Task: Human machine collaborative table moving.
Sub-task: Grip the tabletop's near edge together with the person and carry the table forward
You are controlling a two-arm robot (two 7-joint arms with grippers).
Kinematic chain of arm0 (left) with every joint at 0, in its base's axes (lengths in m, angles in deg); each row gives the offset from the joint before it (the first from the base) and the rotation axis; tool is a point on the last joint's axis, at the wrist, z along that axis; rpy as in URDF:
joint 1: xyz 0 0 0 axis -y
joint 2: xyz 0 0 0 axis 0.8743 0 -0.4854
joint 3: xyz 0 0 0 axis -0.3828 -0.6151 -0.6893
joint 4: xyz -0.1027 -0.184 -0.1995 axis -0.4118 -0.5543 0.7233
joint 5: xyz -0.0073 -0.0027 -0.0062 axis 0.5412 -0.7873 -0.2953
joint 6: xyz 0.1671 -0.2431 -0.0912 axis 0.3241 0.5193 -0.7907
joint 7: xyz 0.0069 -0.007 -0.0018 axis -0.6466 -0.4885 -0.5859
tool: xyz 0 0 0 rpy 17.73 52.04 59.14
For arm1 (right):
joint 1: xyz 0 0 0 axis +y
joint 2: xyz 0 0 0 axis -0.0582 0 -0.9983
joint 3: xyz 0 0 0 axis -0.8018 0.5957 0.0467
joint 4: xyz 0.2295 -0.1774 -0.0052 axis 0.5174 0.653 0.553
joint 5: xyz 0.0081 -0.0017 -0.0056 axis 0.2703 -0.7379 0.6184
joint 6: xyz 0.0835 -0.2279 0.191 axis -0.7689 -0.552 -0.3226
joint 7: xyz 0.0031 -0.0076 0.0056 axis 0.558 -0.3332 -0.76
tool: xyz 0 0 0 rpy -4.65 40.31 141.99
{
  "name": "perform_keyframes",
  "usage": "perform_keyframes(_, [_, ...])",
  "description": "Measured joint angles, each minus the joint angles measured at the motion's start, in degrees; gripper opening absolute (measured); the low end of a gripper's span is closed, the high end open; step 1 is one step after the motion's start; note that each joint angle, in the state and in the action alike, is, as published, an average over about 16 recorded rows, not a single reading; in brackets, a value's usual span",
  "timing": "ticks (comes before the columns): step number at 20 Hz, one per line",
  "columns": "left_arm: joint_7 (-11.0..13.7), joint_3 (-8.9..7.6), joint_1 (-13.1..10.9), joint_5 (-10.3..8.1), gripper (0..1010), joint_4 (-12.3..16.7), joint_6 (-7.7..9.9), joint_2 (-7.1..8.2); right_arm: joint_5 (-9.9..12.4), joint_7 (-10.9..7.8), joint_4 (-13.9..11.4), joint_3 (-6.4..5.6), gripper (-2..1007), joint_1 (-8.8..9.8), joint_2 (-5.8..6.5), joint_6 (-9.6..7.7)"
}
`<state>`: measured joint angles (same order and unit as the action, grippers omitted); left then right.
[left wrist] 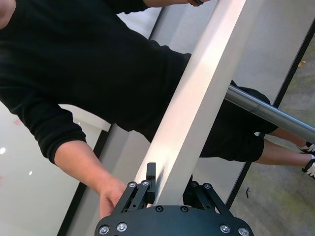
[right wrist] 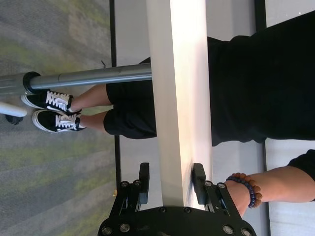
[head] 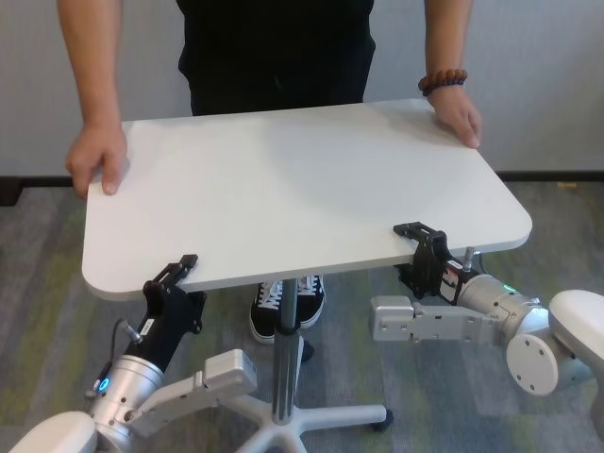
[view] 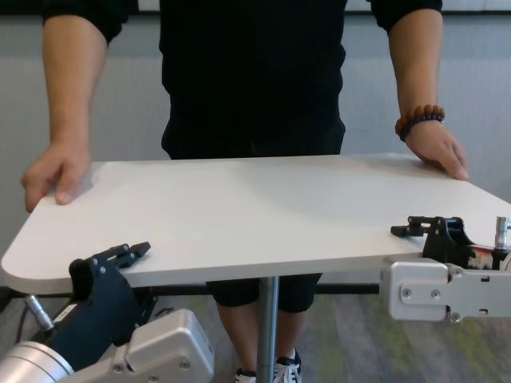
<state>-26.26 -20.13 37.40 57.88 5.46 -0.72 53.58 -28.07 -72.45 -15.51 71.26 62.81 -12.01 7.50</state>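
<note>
The white table stands between me and the human, who wears a black shirt and grips its far corners with both hands; a bead bracelet is on one wrist. My left gripper is shut on the table's near edge close to its left corner, one finger above the top and one below. My right gripper is open around the near edge close to the right corner. The wrist views show the thin tabletop edge pinched between the left gripper's fingers and lying between the right gripper's open fingers.
A slim grey pole runs down from the tabletop to a white star base on patterned carpet. The person's black-and-white shoes stand just behind the pole. A grey wall rises behind the person.
</note>
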Motion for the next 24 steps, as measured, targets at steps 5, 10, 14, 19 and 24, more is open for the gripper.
perform_keyframes(5, [0.0, 0.0, 0.0, 0.0, 292, 0.01, 0.0, 0.0, -0.08, -0.28, -0.04, 0.12, 527, -0.18, 0.11, -0.16])
perform_keyframes(10, [0.0, 0.0, 0.0, 0.01, 292, 0.03, 0.0, -0.01, -0.15, -0.47, 0.13, 0.25, 527, -0.43, 0.15, -0.25])
perform_keyframes(14, [0.0, 0.0, 0.0, 0.01, 292, 0.03, 0.0, 0.0, -0.19, -0.53, 0.44, 0.38, 527, -0.69, 0.12, -0.24])
perform_keyframes(19, [0.0, 0.0, 0.0, 0.02, 292, 0.03, 0.0, 0.0, -0.22, -0.58, 0.89, 0.54, 527, -1.0, 0.04, -0.21])
perform_keyframes(24, [0.0, 0.0, 0.0, 0.02, 292, 0.03, 0.0, 0.0, -0.21, -0.56, 1.15, 0.6, 528, -1.13, 0.05, -0.27])
